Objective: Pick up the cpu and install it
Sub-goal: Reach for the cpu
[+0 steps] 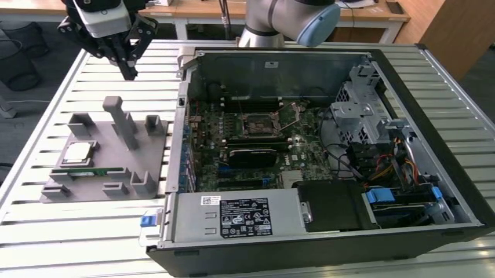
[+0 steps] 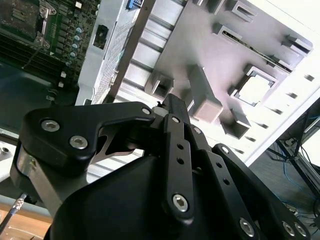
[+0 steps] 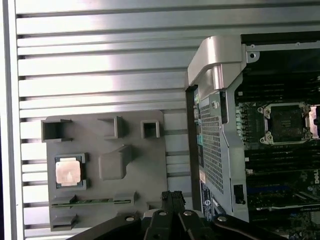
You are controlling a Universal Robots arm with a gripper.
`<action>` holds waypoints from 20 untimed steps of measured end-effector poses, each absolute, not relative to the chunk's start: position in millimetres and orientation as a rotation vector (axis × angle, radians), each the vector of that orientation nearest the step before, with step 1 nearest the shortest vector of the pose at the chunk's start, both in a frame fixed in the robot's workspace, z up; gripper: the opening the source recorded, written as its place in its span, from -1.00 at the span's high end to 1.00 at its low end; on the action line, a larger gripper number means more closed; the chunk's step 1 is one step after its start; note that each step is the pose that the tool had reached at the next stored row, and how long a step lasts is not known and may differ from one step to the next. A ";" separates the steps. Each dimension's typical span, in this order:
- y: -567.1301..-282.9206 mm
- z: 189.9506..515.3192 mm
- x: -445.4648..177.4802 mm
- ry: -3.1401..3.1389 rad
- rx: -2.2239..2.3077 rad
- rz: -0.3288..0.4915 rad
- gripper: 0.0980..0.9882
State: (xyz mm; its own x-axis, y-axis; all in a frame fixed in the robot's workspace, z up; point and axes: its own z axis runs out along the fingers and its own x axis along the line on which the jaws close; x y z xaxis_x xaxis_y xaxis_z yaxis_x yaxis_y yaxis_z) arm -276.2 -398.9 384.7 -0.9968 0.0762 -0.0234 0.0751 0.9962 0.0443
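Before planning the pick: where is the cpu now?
The cpu lies in a pocket of the gray fixture, at the exterior view's left of the open computer case.

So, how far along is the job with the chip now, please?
Nothing is done yet. The chip lies in its gray holder on the table. The gripper hangs above the table, away from the holder, shut and holding nothing. The socket inside the computer looks empty, so both pickup and fitting are left.
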 end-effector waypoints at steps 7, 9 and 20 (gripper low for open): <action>-399.0 384.0 -284.8 3.114 0.118 0.068 0.98; -398.9 383.7 -287.3 3.114 0.118 0.068 0.98; -398.9 382.4 -300.5 3.115 0.118 0.068 0.98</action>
